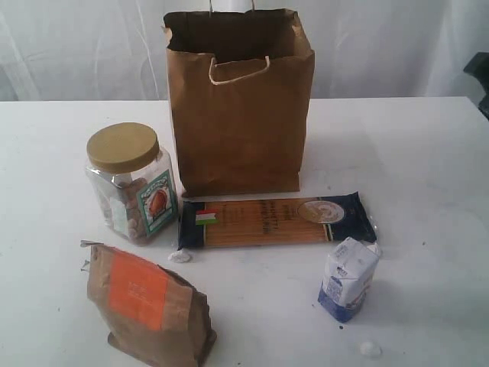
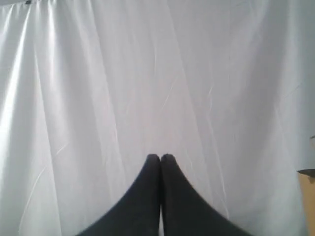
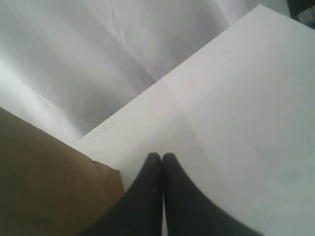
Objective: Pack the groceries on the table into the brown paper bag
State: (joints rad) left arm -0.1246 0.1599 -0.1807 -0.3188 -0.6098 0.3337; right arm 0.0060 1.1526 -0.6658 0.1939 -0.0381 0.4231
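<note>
The brown paper bag [image 1: 241, 107] stands upright and open at the back middle of the table [image 1: 428, 168]. In front of it lie the groceries: a clear gold-lidded jar [image 1: 130, 183] at the left, a dark flat spaghetti packet [image 1: 275, 220] lying across the middle, a brown pouch with an orange label [image 1: 145, 306] at the near left, and a small white-blue carton [image 1: 348, 279] at the near right. My left gripper [image 2: 160, 157] is shut and empty, facing a white curtain. My right gripper [image 3: 161, 156] is shut and empty above the table [image 3: 236, 123], beside the brown paper bag [image 3: 44, 182]. Neither gripper shows in the exterior view.
Small white crumbs lie by the spaghetti packet's left end [image 1: 180, 256] and near the front right [image 1: 370, 349]. A white curtain [image 1: 76, 46] hangs behind the table. A dark object [image 1: 479, 76] sits at the right edge.
</note>
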